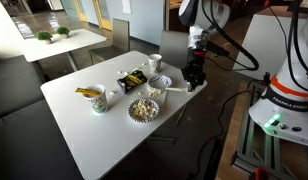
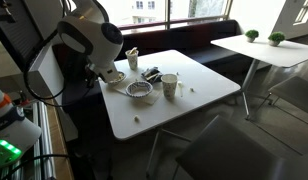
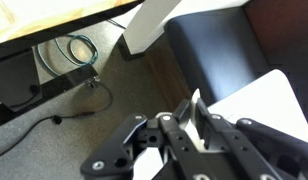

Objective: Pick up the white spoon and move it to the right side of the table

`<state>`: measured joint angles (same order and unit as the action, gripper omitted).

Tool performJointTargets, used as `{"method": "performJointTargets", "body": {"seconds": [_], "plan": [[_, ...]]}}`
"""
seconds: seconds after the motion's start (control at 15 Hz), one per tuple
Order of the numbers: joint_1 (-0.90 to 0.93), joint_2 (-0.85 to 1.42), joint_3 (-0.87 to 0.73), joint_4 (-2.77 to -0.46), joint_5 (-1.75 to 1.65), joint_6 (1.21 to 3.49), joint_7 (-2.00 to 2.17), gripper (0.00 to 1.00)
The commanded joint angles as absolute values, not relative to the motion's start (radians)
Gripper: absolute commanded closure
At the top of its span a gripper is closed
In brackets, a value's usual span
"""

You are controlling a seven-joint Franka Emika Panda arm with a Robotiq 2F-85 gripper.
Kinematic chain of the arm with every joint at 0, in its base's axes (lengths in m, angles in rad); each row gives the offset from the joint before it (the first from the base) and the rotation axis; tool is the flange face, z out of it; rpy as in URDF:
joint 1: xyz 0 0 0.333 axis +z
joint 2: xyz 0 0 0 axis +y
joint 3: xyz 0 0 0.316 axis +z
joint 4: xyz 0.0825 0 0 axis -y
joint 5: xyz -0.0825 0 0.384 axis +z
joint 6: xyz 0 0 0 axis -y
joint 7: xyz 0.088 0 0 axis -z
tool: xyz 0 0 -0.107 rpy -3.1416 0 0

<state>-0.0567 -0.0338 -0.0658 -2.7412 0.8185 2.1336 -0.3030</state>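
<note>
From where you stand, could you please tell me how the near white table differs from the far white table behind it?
The near table bears dishes, among them a cup and a bowl; the far table bears two small green plants. The robot arm reaches over the near table's edge, while the far table stands apart from it. Both have plain white tops.
</note>
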Motion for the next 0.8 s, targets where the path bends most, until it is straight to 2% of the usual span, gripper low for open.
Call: {"method": "performJointTargets", "body": {"seconds": [0.0, 0.73], "plan": [[-0.100, -0.159, -0.114, -2.798, 0.919, 2.139, -0.317, 0.97], [-0.177, -0.096, -0.196, -2.748, 1.032, 2.435, -0.414, 0.97]]}}
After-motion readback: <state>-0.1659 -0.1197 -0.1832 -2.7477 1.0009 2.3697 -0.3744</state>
